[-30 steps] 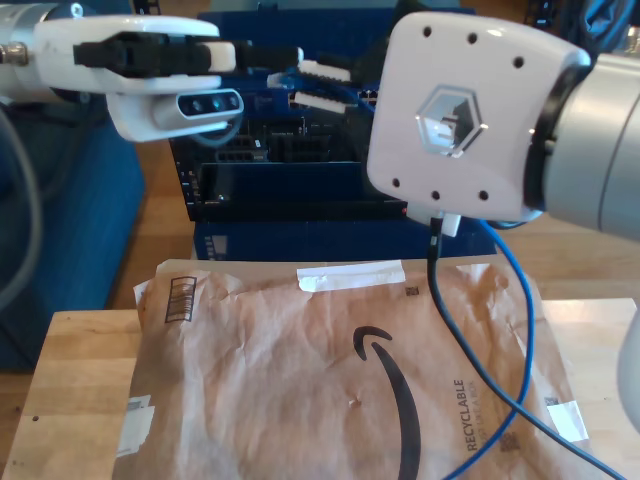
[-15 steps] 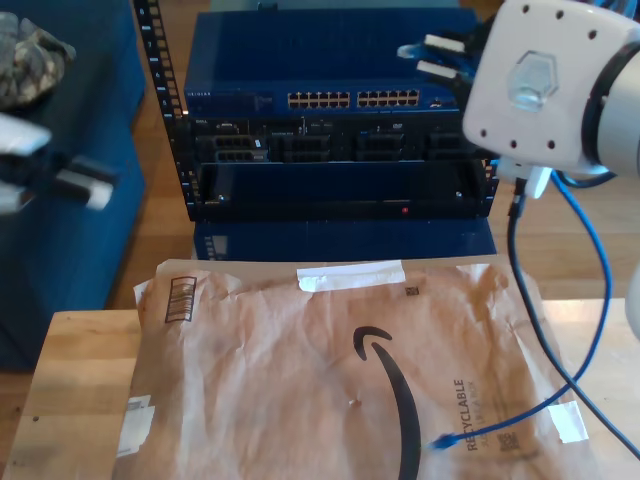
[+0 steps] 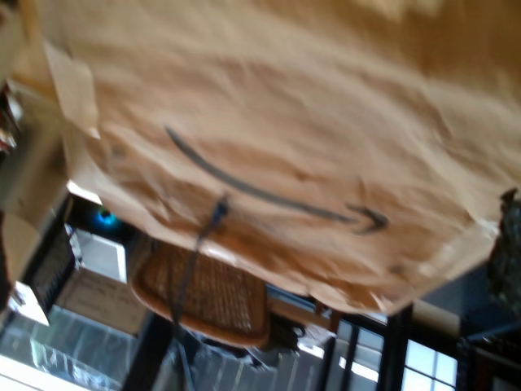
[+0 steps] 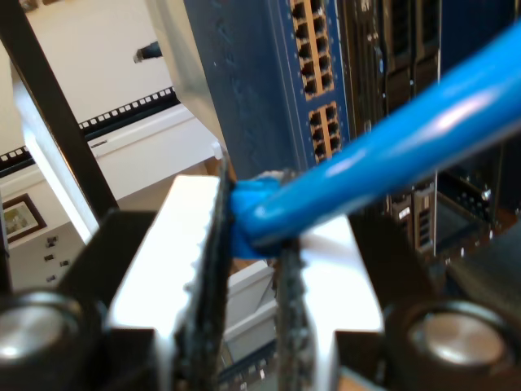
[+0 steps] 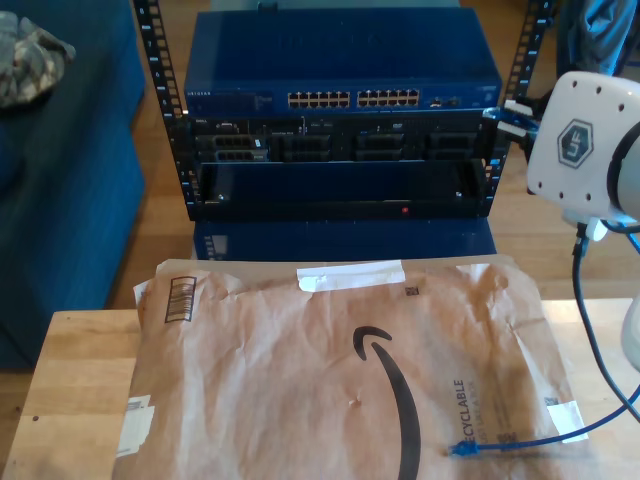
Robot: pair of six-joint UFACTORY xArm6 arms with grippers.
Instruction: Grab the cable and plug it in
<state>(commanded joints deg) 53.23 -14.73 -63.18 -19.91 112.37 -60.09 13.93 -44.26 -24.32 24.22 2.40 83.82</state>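
The cable (image 4: 391,155) is thin and bright blue, and my second gripper (image 4: 248,244) is shut on it close to one end, in front of the blue network switch (image 4: 317,65). In the exterior view my second gripper (image 5: 507,115) hangs at the right end of the switch (image 5: 340,100), level with its row of ports. The cable's free plug (image 5: 456,450) lies on the brown paper envelope (image 5: 300,370), and the cable runs from it toward the exterior view's right. The blurred first wrist view looks at the envelope (image 3: 269,122), with a dark plug end (image 3: 218,213) on it.
The switch sits in a black rack (image 5: 340,170) above other units, behind the wooden table (image 5: 80,380). A black cable (image 5: 582,290) hangs from the white arm's wrist (image 5: 585,150). A blue sofa (image 5: 60,180) stands at the exterior view's left.
The arm at the exterior view's left has swung out of the picture. My second gripper has moved right with the cable, and the loose length has drawn off the envelope toward the right.
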